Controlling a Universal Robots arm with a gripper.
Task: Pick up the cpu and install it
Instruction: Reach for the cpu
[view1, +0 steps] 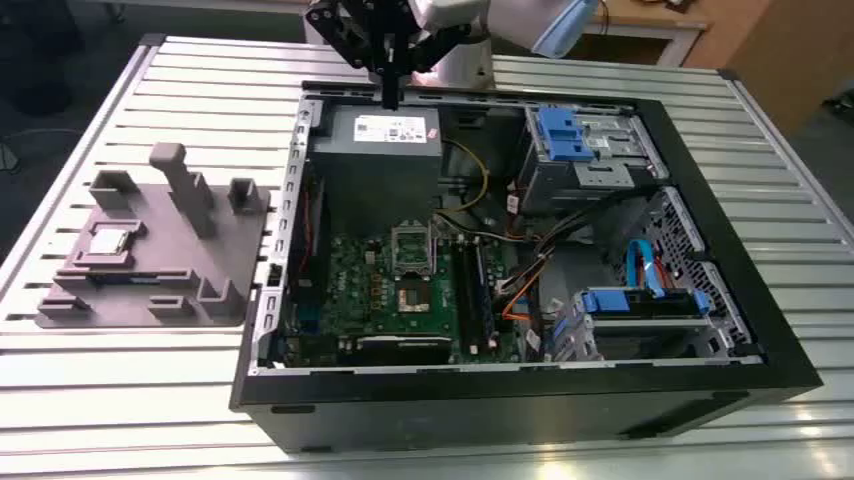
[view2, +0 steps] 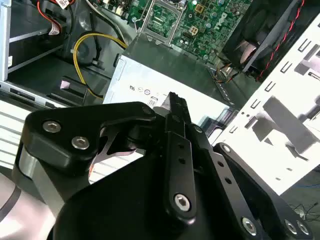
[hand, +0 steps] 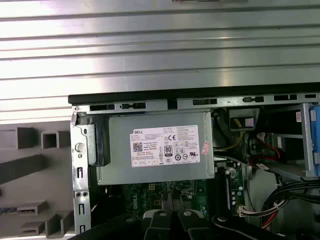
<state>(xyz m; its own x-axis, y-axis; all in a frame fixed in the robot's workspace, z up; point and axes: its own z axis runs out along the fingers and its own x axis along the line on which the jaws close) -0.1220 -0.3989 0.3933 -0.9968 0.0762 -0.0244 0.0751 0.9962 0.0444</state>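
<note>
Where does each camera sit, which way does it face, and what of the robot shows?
Exterior view: off the arm, high, looking down on the open computer case and the cpu on its gray stand; gripper over the power supply.
First wrist view: on the arm, facing down at the power supply; gripper links show.
Second wrist view: on the arm, looking past the gripper at the motherboard.
All three share the power supply.

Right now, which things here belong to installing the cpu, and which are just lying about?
For the job:
cpu, sitting on the gray holder tray
motherboard socket
hand

Just lying about:
power supply
blue drive cages
yellow wires
slatted table
</note>
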